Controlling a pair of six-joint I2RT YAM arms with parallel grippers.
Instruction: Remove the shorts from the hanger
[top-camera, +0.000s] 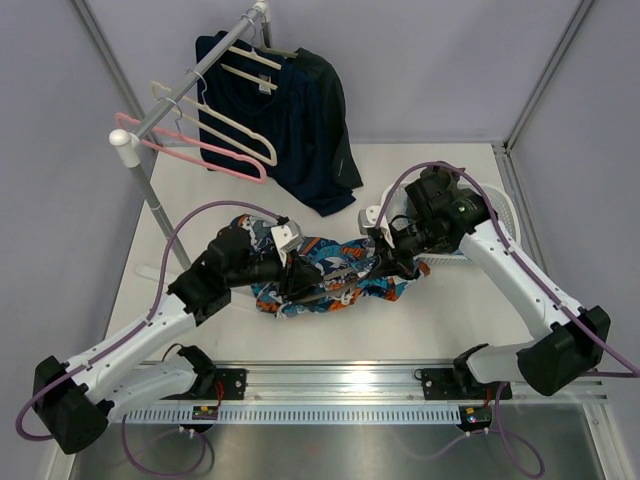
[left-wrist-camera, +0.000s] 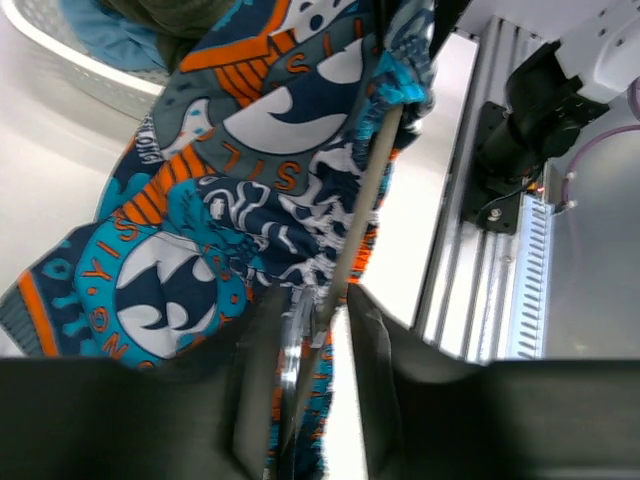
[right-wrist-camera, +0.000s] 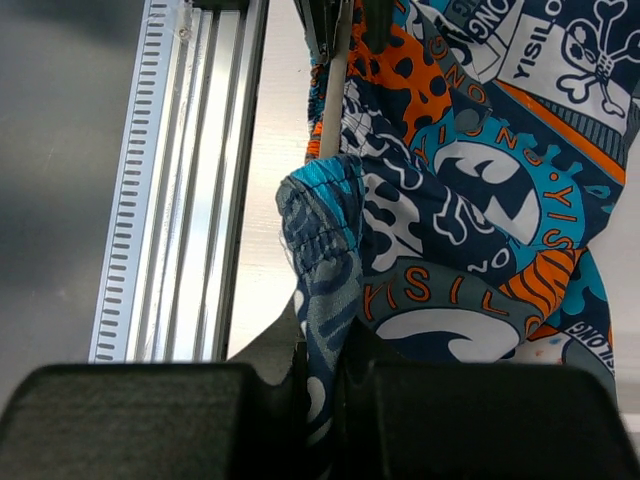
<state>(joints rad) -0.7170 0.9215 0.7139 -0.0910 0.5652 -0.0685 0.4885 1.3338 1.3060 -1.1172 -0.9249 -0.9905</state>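
The patterned blue, orange and teal shorts (top-camera: 335, 278) hang bunched between my two grippers above the table's middle. They sit on a beige hanger bar (left-wrist-camera: 362, 205), which also shows in the right wrist view (right-wrist-camera: 333, 90). My left gripper (top-camera: 297, 282) grips the bar and its metal clip at the shorts' left end (left-wrist-camera: 312, 340). My right gripper (top-camera: 385, 262) is shut on a fold of the shorts' (right-wrist-camera: 470, 200) waistband edge (right-wrist-camera: 325, 370), off the end of the bar. The shorts (left-wrist-camera: 250, 180) cover only the right end of the bar.
A clothes rack (top-camera: 165, 110) stands at the back left with pink and cream hangers and dark garments (top-camera: 300, 120). A white basket (top-camera: 505, 212) sits behind the right arm. The aluminium rail (top-camera: 330, 380) runs along the near edge.
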